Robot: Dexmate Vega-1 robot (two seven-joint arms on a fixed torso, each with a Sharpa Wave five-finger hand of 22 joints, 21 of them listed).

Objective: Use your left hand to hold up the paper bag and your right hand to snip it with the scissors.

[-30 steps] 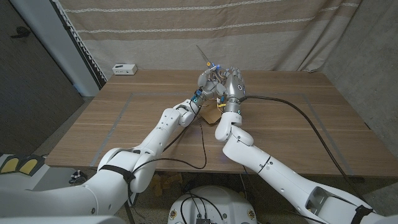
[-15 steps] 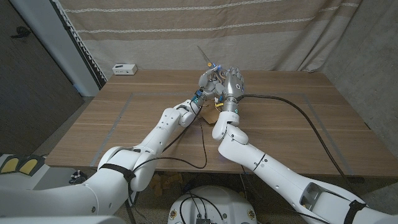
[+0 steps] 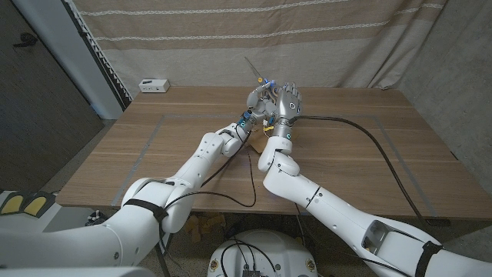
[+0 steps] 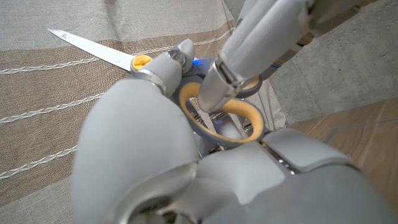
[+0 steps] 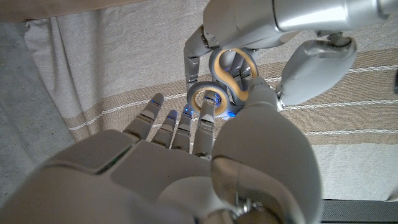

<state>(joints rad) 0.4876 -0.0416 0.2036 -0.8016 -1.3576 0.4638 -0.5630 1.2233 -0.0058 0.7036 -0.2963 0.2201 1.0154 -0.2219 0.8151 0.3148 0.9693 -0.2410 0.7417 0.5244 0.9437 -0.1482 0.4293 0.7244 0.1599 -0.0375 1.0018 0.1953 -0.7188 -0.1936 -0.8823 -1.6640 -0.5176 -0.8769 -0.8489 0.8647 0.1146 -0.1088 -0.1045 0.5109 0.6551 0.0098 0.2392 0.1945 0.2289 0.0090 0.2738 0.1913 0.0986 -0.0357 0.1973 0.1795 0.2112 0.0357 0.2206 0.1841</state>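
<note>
both hands raised together over the far middle of the wooden table [image 3: 154, 154], in front of the striped curtain [image 3: 231, 31]

left hand [image 3: 257, 98] wrapped round the scissors [image 3: 257, 77], holding them up; blades closed and pointing up and away toward the curtain, yellow pivot plainly seen in the left wrist view [image 4: 142, 61]. yellow-lined handle loops [image 4: 221, 118] sitting against this hand's fingers

right hand [image 3: 290, 104] just beside the left, touching at the handles; in the right wrist view one fingertip [image 5: 208, 109] reaching into the grey loop [image 5: 208, 96], the other fingers straight and side by side. grasp not complete: fingers extended, not clenched, scissors carried by the left hand

paper bag [image 3: 261, 132] noted as a small brown patch low between the two forearms, near the table surface; mostly hidden, contact with either hand not determinable

small white box [image 3: 154, 85] at the far left edge of the table, well apart from the hands. black cable [image 3: 369, 138] running across the right half of the table

no brand, label or legible writing found on scissors, bag or box
</note>
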